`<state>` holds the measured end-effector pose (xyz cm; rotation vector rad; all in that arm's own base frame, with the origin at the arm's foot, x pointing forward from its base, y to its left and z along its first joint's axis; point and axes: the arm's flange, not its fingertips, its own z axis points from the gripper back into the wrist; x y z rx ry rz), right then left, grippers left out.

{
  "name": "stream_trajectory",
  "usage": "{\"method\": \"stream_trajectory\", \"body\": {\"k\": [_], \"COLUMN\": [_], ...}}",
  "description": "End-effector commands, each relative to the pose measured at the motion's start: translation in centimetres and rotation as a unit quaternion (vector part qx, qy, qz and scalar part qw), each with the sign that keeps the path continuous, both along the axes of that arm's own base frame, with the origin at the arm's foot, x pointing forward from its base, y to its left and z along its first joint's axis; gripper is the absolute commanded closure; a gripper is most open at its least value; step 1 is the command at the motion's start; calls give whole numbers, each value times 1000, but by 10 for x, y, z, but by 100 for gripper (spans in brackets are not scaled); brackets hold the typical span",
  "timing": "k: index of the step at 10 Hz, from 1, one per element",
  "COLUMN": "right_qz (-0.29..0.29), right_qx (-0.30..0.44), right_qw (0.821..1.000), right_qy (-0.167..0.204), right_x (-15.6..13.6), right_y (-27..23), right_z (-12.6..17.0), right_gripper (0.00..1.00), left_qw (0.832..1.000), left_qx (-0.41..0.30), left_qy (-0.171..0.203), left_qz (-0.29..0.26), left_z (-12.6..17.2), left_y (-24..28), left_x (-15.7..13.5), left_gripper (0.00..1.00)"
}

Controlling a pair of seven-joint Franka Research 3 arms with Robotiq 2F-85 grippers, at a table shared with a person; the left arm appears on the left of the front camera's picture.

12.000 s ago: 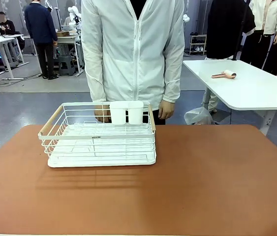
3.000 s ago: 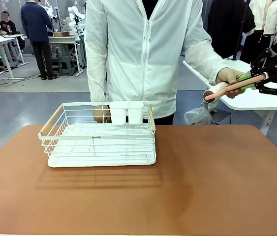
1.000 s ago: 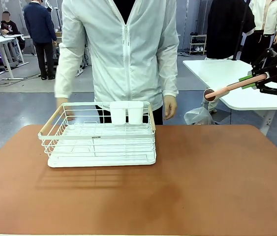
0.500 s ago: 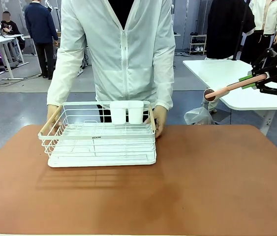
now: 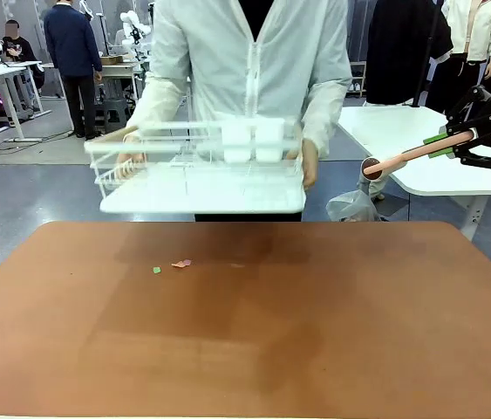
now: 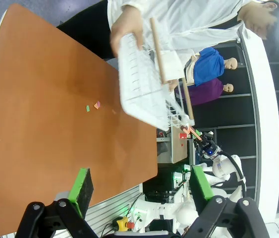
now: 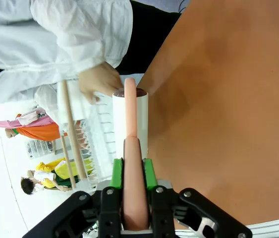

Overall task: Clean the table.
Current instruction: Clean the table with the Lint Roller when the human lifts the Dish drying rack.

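Table: the reddish-brown table (image 5: 358,305) is lying in front of both arms, most of its top bare.
Debris: a few small paper scraps (image 5: 180,263), pink and green, are sitting close together on the far-left part of the top.
Rack: a person is holding the white wire dish rack (image 5: 201,175) in the air over the far edge, clear of the top.
Right gripper: the right gripper (image 5: 444,141) is clamping the pink handle of a lint roller (image 5: 411,154), hanging beyond the table's far-right corner.
Left gripper: the left gripper (image 6: 141,186) is standing with its jaws wide apart and nothing between them.
Risk, collision: the rack is hanging just beyond the scraps, so a sweep across could strike it or the person.
Risk, pickup: a fast pass could push the light scraps off the edge.
Risk, grip: pressing down could twist the handle in the pads.
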<state>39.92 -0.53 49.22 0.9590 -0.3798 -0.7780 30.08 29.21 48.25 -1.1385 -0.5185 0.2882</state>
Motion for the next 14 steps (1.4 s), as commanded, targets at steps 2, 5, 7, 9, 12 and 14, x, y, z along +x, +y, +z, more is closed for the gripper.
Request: {"method": "stream_trajectory", "body": {"k": [2, 5, 7, 9, 12, 14], "right_qz": [2, 2, 2, 2, 93, 245], "right_qx": [0, 0, 0, 0, -43, -98], "right_qw": [1000, 1000, 1000, 1000, 994, 962], "right_qy": [0, 0, 0, 0, -41, -73], "right_x": [0, 0, 0, 0, 13, 51], "right_y": [1, 1, 1, 1, 5, 22], "right_z": [0, 0, 0, 0, 29, 35], "right_gripper": [100, 100, 100, 100, 79, 79], "left_qw": [1000, 1000, 1000, 1000, 1000, 1000], "left_qx": [-3, -3, -3, -3, -3, -3], "left_qy": [-6, -6, -6, -6, -6, -6], "left_qz": [0, 0, 0, 0, 0, 0], "left_z": [1, 1, 1, 1, 1, 1], "left_y": [2, 2, 2, 2, 2, 2], "left_x": [-1, -1, -1, -1, -1, -1], "left_gripper": [0, 0, 0, 0, 0, 0]}}
